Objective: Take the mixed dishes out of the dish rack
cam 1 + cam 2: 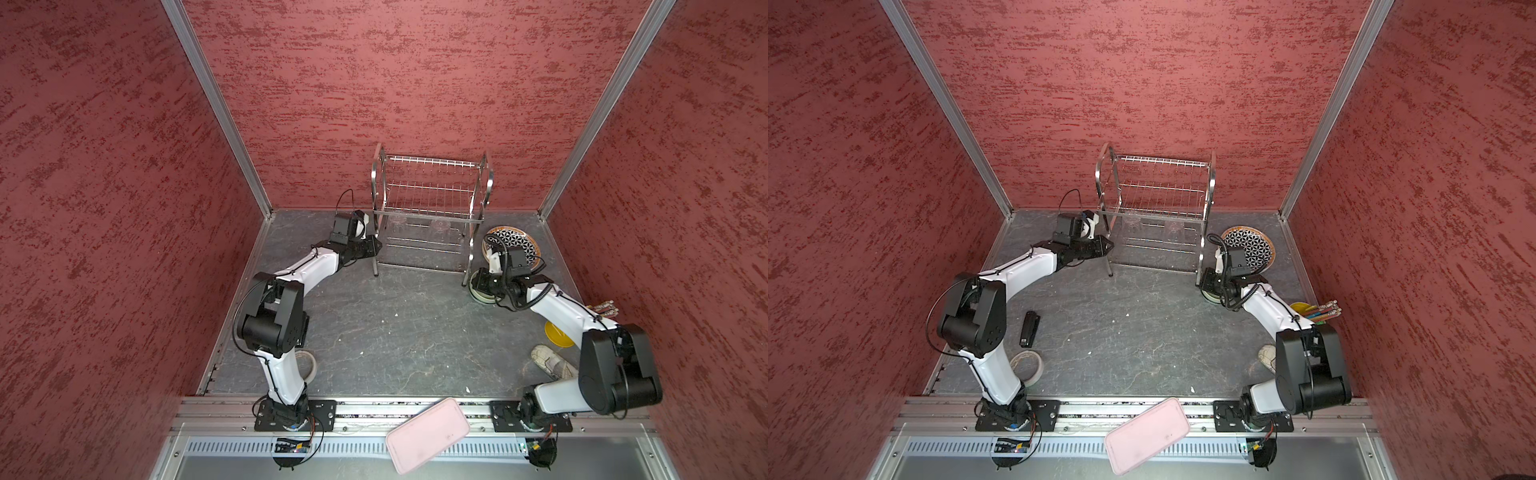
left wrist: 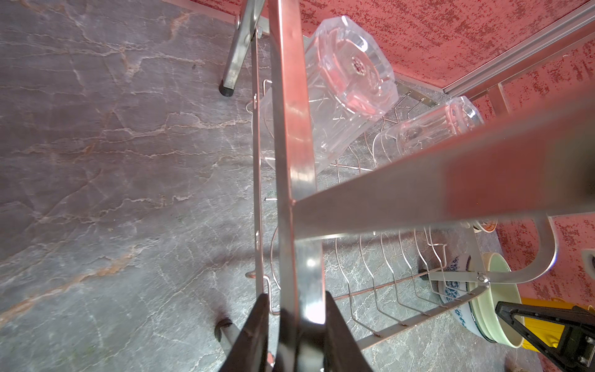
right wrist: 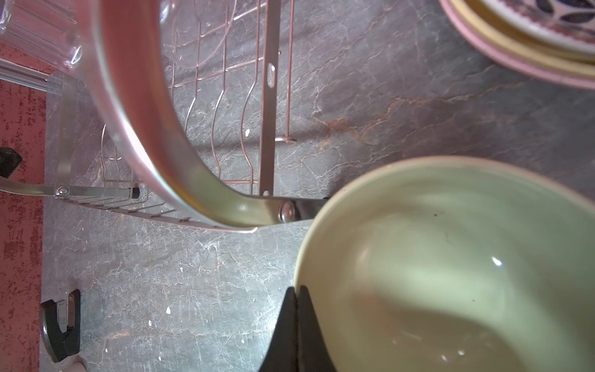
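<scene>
The dish rack stands at the back of the table. Its lower tier holds two upturned clear cups. My left gripper is part open around the rack's left side frame. Right of the rack lies a stack of plates: the black-and-white plate on a yellow plate and a pink plate. The pale green bowl sits inside the blue-floral bowl by the rack's front right leg. My right gripper is shut and empty at the green bowl's rim.
A pink tray overhangs the front rail. A yellow cup of sticks and a white crumpled thing sit under the right arm. A tape roll and a black object lie near the left arm. Red walls enclose three sides.
</scene>
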You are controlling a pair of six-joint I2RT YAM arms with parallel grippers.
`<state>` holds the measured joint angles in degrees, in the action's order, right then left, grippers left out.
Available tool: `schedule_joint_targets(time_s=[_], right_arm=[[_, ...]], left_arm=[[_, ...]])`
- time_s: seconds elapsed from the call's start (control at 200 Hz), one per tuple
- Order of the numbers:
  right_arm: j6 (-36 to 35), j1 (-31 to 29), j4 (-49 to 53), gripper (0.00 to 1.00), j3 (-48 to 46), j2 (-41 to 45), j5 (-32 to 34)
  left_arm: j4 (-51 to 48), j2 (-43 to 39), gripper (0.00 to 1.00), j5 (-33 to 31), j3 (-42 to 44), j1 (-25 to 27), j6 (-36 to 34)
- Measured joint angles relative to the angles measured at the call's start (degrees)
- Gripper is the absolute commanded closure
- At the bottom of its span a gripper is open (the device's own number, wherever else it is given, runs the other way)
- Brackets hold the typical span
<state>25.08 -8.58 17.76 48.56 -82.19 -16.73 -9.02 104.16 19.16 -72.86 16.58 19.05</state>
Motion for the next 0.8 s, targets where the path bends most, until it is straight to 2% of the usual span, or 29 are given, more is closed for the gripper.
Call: schedule_joint_targets(time_s=[0.431,0.621,0.666,0.711,0.802], right_arm=[[0.0,0.0,-0.3,1.0,0.0,0.0,0.2],[0.0,0.0,2.2,1.0,0.2,6.0,1.0],[0.0,0.0,2.7,1.0,0.5,7.8,1.2],[0.0,-0.3,3.2,1.0,1.0,9.5,1.5],[0.0,-0.8,3.8,0.95,2.7,11.5,2.1]], left_arm=[[0.0,0.0,0.72,0.0,0.0,0.0,0.0],[0.0,0.0,0.71,0.0,0.0,0.1,0.0],[0.0,0.0,0.65,-0.1,0.0,0.1,0.0],[0.0,0.0,0.64,0.0,0.0,0.2,-0.1],[0.0,0.0,0.64,-0.2,0.0,0.6,0.2]])
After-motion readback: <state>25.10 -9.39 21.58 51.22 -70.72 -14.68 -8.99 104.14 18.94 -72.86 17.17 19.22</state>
